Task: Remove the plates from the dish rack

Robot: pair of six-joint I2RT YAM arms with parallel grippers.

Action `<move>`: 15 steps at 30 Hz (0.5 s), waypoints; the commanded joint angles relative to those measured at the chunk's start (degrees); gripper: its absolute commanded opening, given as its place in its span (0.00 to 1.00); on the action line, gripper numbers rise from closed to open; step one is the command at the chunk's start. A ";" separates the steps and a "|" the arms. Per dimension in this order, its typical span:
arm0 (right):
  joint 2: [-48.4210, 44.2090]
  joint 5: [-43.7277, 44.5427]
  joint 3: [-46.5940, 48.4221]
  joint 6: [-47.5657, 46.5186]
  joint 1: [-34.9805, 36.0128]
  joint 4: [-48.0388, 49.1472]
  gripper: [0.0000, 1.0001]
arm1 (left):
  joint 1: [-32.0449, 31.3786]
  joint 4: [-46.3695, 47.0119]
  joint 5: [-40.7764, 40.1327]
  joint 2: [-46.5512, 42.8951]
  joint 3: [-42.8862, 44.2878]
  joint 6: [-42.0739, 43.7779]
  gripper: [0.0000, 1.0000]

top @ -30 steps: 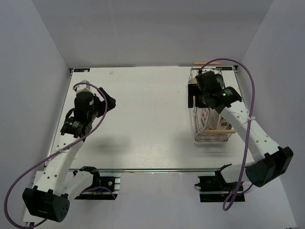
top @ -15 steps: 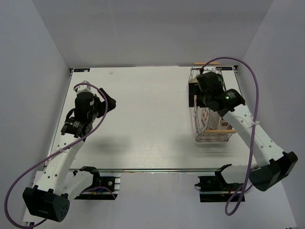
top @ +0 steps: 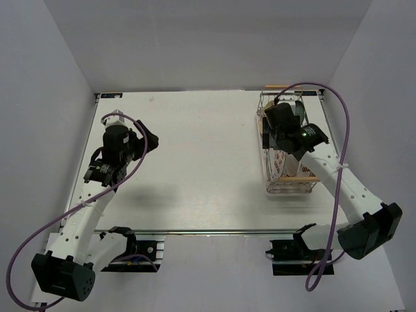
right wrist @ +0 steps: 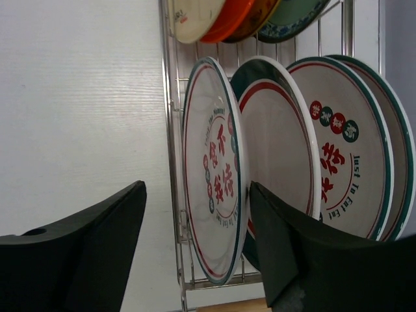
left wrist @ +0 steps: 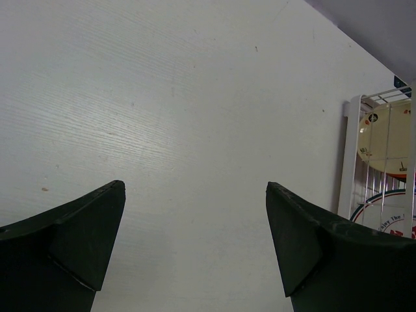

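Several plates (right wrist: pixel 338 162) were found standing on edge in the dish rack (right wrist: pixel 170 162), at the right side of the table (top: pixel 195 162). The nearest plate (right wrist: pixel 211 175), green-rimmed with red characters, was straddled by the right gripper (right wrist: pixel 198 188), its fingers apart and not clamped. The left gripper (left wrist: pixel 195 188) was held spread and empty over bare table. The plates were judged rigid, glossy, slippery and breakable; a square pinch on the upper rim was advised.

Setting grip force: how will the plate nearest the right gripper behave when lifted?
Probably rigid and slick: the plate looks glossy, so it may slip. Standing on edge between dish rack wires, it could roll or tip once freed.
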 commanded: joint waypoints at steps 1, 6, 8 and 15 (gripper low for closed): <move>1.15 3.84 -1.18 3.74 -0.48 -0.80 0.68 | -0.15 0.12 0.53 0.13 0.20 -0.12 0.98; 2.12 7.09 -3.72 6.47 -0.57 -2.38 0.62 | -0.15 0.29 0.96 0.39 0.03 -0.03 0.98; 2.20 8.40 -5.04 7.35 -0.83 -2.65 0.57 | -0.15 0.38 1.31 0.48 0.03 0.06 0.98; 2.64 11.05 -6.10 7.36 -1.10 -3.35 0.35 | -0.15 0.12 1.32 1.18 0.29 0.06 0.98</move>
